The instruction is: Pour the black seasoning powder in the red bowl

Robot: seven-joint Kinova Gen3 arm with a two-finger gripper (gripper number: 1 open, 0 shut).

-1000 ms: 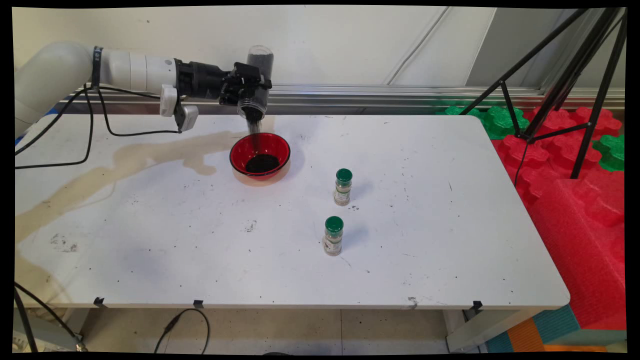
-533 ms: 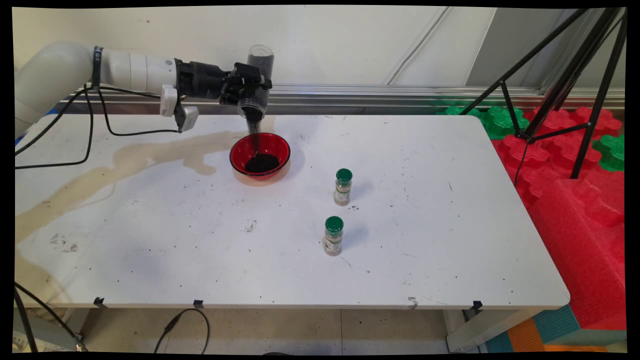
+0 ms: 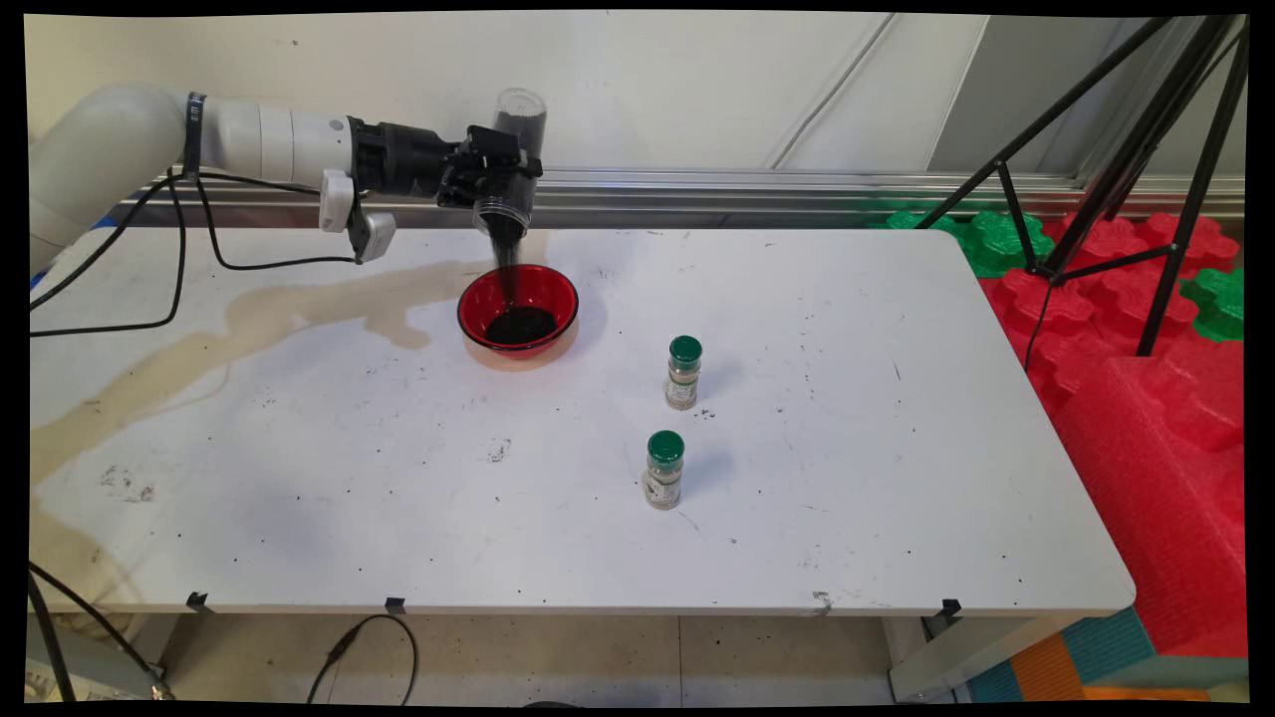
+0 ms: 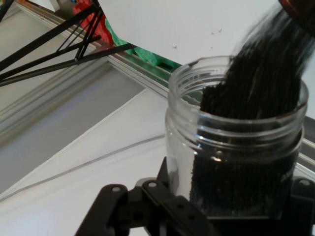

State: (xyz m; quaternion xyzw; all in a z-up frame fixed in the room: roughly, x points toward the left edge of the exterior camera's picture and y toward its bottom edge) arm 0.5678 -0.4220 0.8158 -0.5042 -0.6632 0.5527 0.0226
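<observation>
The jaws are clamped on a clear jar [image 3: 508, 159], held upended by the gripper [image 3: 495, 177]. In the main view, black grains [image 3: 508, 261] are seen falling from its mouth into a red bowl [image 3: 518, 309] directly below, at 6 o'clock from the jar; a dark heap is already gathered there, and grains remain in the jar. Two green-capped bottles [image 3: 683, 372] stand well apart at 4 o'clock. In the hand view, the jar [image 4: 231, 147] is seen partly filled, its grains [image 4: 266, 78] streaming out toward 1 o'clock.
</observation>
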